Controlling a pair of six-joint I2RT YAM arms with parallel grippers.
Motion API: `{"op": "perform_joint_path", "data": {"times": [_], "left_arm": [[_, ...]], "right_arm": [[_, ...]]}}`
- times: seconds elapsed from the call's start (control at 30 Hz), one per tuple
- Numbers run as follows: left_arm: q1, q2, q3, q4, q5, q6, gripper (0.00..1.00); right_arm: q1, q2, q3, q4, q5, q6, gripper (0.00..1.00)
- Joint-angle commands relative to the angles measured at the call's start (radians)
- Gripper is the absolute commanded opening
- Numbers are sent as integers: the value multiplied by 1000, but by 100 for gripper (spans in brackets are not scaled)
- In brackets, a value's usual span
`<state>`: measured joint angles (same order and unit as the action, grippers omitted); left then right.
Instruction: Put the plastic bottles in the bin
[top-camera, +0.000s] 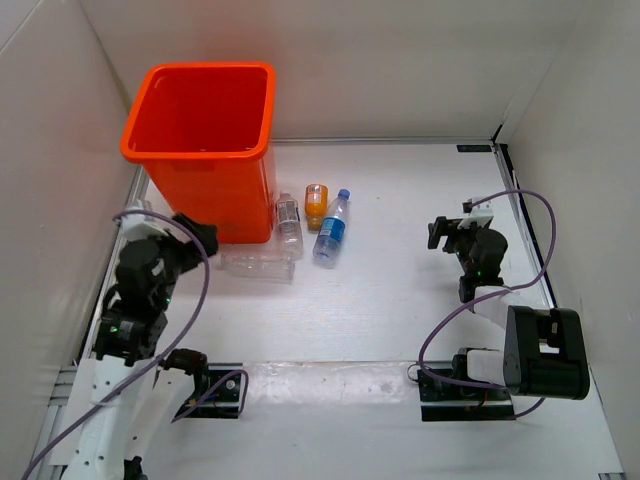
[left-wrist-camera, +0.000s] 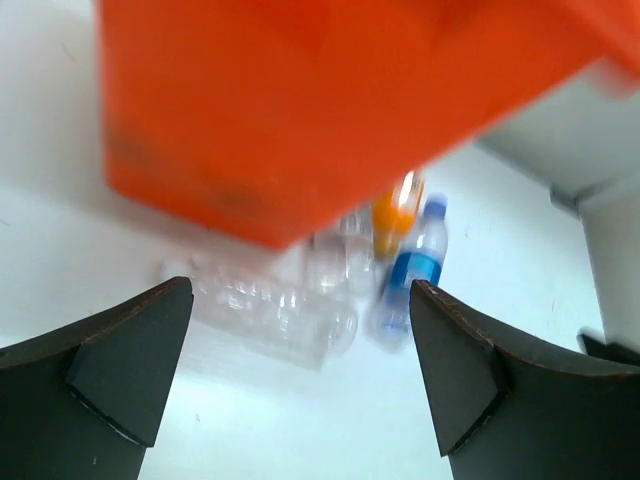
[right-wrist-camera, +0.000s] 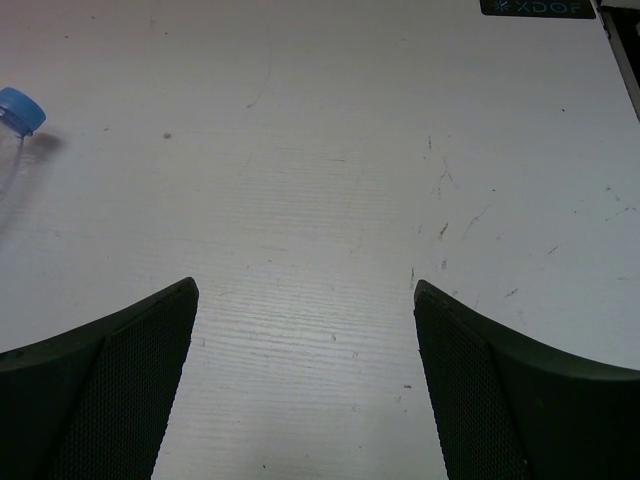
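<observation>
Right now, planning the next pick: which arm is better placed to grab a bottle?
Left. The left gripper, open, faces the clear bottle beside the bin; the right gripper sits farther off across the table.

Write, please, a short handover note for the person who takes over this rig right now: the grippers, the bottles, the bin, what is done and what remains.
left gripper: open and empty, raised beside the bin, facing the bottles.
right gripper: open and empty, over bare table, apart from the bottles.
Bottles: four lie on the table by the bin's base: a clear bottle nearest the left arm, a second clear bottle, the orange bottle and the blue-capped bottle.
Done: no bottle shows inside the bin in the top view.
Left: all four bottles must go in.
</observation>
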<state>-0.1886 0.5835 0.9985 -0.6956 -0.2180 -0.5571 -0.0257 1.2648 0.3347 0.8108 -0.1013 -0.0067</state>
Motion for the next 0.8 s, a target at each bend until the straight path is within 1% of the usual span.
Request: {"op": "perform_joint_path", "data": {"times": [0.0, 0.03, 0.1, 0.13, 0.27, 0.3, 0.43, 0.5, 0.57, 0.6, 0.63, 0.67, 0.73, 0.77], "left_arm": [[-31, -72, -228, 109, 140, -45, 100], [-37, -73, -289, 126, 122, -73, 100], [-45, -61, -345, 149, 117, -92, 100], [-46, -51, -353, 136, 109, -98, 100], [-51, -27, -333, 47, 97, -151, 100], [-54, -22, -324, -12, 88, -159, 100], [-52, -37, -310, -99, 92, -214, 100], [-54, -24, -301, -122, 101, -254, 100], [-52, 11, -261, -197, 86, -282, 100], [-54, 44, -249, -214, 89, -335, 100], [-52, 59, -221, -255, 91, -352, 100], [-52, 82, -218, -255, 103, -365, 100], [-51, 107, -230, -239, 115, -450, 100], [-49, 113, -244, -248, 102, -539, 100]], "right_arm": [[-3, -5, 26, 34, -3, -3, 90], [-3, -8, 26, 36, -2, -3, 90], [-3, -7, 26, 36, -1, -3, 90], [-3, -4, 26, 34, 0, -3, 90], [-3, -5, 26, 36, 0, -3, 90], [-3, -5, 27, 34, -1, -3, 90], [-8, -5, 26, 36, -8, -3, 90], [-13, -5, 27, 36, -15, -1, 90], [-14, -4, 26, 37, -17, -1, 90], [-13, -7, 26, 37, -17, -1, 90], [-11, -5, 26, 37, -14, -1, 90], [-11, -7, 27, 37, -15, -1, 90], [-11, -4, 27, 39, -15, -1, 90], [-11, -5, 27, 37, -14, -1, 90]]}}
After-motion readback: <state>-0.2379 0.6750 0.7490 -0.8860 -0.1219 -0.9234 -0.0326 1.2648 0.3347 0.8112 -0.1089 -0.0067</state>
